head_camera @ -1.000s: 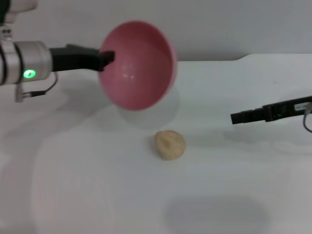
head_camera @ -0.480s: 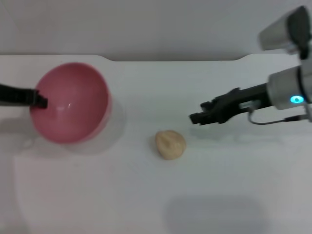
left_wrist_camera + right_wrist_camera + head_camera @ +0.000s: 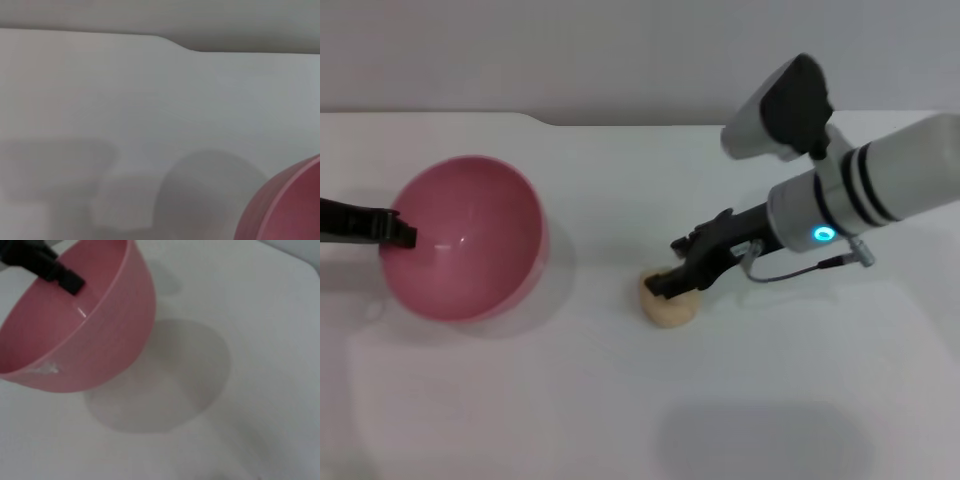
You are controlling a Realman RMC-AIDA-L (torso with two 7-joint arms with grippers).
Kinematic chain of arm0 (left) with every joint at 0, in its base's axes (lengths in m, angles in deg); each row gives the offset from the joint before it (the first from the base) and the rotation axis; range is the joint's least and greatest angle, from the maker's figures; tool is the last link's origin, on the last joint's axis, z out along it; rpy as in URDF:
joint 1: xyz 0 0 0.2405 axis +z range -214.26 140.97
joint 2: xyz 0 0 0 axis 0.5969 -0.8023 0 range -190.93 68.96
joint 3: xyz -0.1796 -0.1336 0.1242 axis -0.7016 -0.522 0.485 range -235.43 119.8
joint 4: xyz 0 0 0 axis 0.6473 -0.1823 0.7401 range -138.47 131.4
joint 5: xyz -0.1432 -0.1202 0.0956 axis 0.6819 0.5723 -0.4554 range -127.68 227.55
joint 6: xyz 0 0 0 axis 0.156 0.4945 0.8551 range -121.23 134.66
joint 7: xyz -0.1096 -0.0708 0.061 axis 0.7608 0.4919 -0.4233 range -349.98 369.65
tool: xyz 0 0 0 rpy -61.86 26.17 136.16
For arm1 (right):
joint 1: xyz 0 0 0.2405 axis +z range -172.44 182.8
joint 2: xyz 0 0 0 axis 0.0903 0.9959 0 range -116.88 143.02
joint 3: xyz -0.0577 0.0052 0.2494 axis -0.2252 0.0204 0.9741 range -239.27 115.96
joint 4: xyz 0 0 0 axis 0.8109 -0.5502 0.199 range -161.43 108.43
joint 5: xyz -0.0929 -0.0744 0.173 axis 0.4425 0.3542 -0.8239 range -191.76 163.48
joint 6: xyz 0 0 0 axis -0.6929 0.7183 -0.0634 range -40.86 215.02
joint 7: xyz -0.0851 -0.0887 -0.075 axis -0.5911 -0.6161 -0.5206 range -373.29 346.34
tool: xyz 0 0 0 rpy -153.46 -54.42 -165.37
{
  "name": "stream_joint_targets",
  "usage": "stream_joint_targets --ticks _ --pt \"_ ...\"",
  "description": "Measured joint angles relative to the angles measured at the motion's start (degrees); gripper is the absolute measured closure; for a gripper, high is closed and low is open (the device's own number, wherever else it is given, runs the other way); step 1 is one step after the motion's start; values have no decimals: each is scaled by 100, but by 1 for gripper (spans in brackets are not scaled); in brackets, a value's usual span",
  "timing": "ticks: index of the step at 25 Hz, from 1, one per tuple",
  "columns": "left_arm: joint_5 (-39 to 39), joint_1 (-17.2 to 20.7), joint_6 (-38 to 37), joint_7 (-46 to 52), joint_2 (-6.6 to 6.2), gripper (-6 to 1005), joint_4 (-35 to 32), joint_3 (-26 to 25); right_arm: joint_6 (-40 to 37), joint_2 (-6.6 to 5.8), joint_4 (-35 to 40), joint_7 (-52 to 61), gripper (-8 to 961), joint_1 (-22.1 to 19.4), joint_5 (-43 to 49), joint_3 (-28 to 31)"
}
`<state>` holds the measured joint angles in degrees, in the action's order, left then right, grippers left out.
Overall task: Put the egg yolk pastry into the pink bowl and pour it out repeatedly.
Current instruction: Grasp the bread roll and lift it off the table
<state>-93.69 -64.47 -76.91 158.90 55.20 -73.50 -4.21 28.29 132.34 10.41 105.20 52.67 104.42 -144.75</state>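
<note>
You are at the pickup step: your right gripper (image 3: 665, 287) sits on top of the egg yolk pastry (image 3: 669, 305) at lower centre of the head view, though its fingers have not closed. Your left gripper (image 3: 400, 231) clamps the rim of the empty pink bowl (image 3: 470, 240) at left. Next, secure the pastry, lift it and carry it across to that bowl.

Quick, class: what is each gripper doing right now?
Left gripper: shut on the pink bowl's rim.
Right gripper: at the pastry; open.

egg yolk pastry (image 3: 670, 308) top hidden by right gripper (image 3: 672, 283)
</note>
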Motion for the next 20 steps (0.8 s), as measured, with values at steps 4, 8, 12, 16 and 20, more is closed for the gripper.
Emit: stream_joint_targets --ticks 4,8,12,16,20 --pt "-6 -55 1 -13 25 1001 -15 2 351 16 -260 11 277 4 -367 -497" --pt "-12 -99 26 -13 36 1001 -17 5 579 22 -429 47 278 -15 -472 -749" --pt "-41 -167 28 -20 38 1000 -17 5 587 23 -432 53 279 -88 -496 -724" --pt "-116 -260 31 -28 68 1000 -16 50 537 -23 -351 60 317 -226 -684 -566" --pt "-279 -352 37 -28 107 1000 3 202 463 -55 -143 60 381 -509 -752 -80"
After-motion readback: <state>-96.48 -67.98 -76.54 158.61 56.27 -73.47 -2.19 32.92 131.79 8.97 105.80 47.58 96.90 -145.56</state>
